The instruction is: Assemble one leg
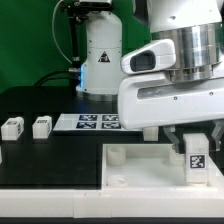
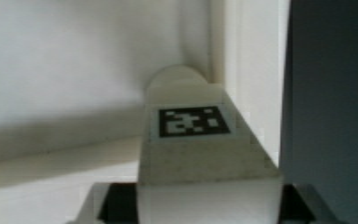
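My gripper (image 1: 197, 150) is shut on a white leg (image 1: 196, 160) with a black-and-white tag, holding it upright over the exterior view's right part of the large white tabletop panel (image 1: 140, 168). In the wrist view the leg (image 2: 197, 140) fills the middle between my dark fingers (image 2: 115, 203), its far end close to the white panel (image 2: 60, 90). Two more legs (image 1: 12, 127) (image 1: 41, 126) lie on the black table at the exterior view's left.
The marker board (image 1: 88, 122) lies on the black table behind the panel. The robot base (image 1: 100, 55) stands at the back. A raised corner socket (image 1: 118, 154) sits on the panel's left edge. A green backdrop is behind.
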`<state>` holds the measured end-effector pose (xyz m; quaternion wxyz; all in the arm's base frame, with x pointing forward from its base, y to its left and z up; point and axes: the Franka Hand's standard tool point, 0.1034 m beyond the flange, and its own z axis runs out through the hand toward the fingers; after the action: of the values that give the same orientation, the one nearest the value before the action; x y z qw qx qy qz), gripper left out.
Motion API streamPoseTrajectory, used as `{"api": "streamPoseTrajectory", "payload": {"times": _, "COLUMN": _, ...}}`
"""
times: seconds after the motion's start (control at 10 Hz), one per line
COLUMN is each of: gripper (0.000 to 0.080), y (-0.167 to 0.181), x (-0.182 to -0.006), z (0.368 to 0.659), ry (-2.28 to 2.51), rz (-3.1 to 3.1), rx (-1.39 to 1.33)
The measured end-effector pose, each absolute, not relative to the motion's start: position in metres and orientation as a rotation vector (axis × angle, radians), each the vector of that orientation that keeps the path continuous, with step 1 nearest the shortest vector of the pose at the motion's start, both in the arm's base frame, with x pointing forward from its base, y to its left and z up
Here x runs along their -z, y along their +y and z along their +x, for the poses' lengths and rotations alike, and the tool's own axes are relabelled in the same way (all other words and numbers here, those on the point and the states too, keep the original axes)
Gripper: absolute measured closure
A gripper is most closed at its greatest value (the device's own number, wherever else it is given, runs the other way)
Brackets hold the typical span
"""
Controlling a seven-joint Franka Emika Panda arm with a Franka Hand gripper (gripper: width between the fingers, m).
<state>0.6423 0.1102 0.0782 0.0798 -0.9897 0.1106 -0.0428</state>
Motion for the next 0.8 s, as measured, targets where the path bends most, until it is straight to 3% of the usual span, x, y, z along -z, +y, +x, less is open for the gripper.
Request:
{"api": "streamPoseTrajectory", "payload": {"times": 0.3, "gripper": 0.0505, "y": 0.108, "x": -0.078, "z": 0.642, "ry": 0.711, "rz": -2.888, "rx": 0.095}}
{"api": "streamPoseTrajectory", "payload": {"times": 0.8, "gripper": 0.0505, "y": 0.122, "x": -0.079, "z": 0.635, "ry": 1.939, "rz": -2.195, "rx": -0.091}}
